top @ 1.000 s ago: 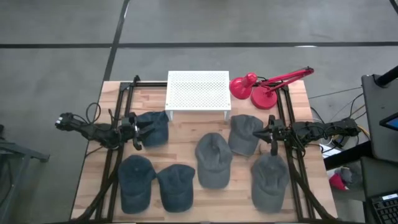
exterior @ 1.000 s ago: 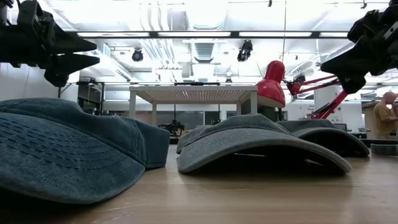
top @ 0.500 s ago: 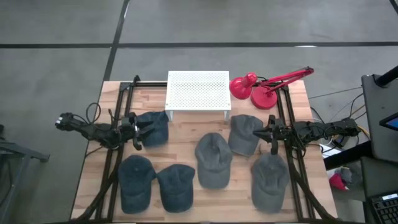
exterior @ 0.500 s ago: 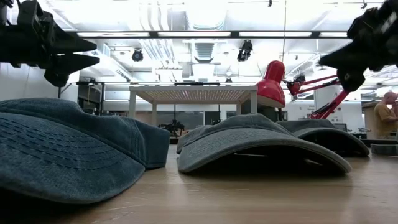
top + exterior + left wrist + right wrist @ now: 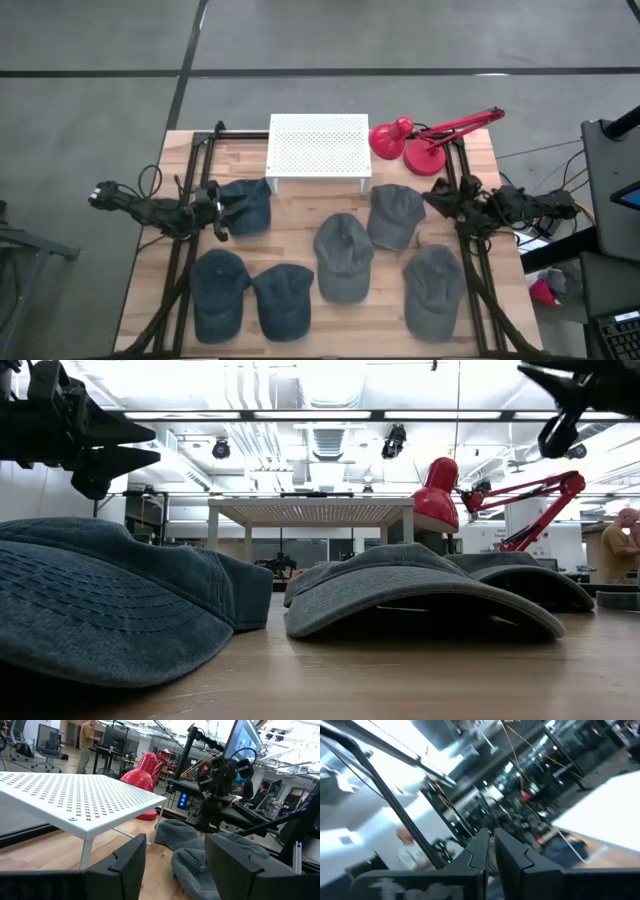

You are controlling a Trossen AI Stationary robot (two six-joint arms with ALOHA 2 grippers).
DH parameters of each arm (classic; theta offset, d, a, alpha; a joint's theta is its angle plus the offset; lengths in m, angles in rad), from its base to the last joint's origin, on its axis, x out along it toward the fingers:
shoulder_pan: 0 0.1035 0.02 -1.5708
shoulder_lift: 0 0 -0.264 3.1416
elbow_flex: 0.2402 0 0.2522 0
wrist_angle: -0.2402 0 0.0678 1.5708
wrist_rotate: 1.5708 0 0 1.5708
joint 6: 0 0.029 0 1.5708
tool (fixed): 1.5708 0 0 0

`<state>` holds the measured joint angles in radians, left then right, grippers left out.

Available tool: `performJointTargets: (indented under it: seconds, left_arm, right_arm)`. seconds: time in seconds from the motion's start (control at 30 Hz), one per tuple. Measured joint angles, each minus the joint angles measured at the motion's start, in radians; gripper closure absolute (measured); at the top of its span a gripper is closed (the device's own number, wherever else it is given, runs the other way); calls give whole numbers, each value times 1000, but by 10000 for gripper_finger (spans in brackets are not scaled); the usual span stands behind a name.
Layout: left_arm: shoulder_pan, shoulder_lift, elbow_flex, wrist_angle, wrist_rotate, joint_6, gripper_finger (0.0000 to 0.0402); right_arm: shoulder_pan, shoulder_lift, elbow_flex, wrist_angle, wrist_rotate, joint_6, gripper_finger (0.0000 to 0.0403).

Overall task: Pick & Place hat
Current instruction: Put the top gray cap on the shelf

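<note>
Several grey-blue caps lie crown up on the wooden table. One cap [image 5: 247, 205] lies under my left gripper [image 5: 224, 215], which hangs level and open above it [image 5: 155, 445], with nothing between its fingers [image 5: 175, 865]. Others lie at the near left [image 5: 218, 290] [image 5: 282, 300], the middle [image 5: 343, 255] and the right [image 5: 395, 215] [image 5: 433, 290]. My right gripper [image 5: 436, 196] is shut and empty, tipped upward high over the right-hand caps [image 5: 530, 372] [image 5: 491, 850].
A white perforated stand [image 5: 318, 150] stands on legs at the far middle. A red desk lamp [image 5: 420, 140] sits at the far right. Dark frame rails [image 5: 190, 250] [image 5: 470, 270] run along both sides of the table. A person [image 5: 610, 545] is in the room behind.
My right gripper has risen and tipped its fingers upward, rolling a little and swinging slightly toward the far edge; it has stayed shut. The caps have not moved.
</note>
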<state>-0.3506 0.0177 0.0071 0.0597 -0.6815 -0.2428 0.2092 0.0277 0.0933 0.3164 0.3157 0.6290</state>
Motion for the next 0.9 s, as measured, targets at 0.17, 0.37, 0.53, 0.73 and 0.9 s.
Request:
performJointTargets:
  seconds: [0.17, 0.37, 0.53, 0.73, 0.9]
  left_arm:
    - [0, 0, 0, 0, 0, 0, 197]
    - [0, 0, 0, 0, 0, 0, 197]
    - [0, 0, 0, 0, 0, 0, 197]
    - [0, 0, 0, 0, 0, 19, 197]
    - [0, 0, 0, 0, 0, 43, 197]
  right_arm:
    - [0, 0, 1, 64, -3, 2, 376]
    - [0, 103, 75, -37, 24, -54, 376]
    - [0, 285, 261, -395, 106, -39, 376]
    - [0, 545, 521, -925, 161, 160, 376]
    - [0, 733, 675, -1215, 155, 362, 376]
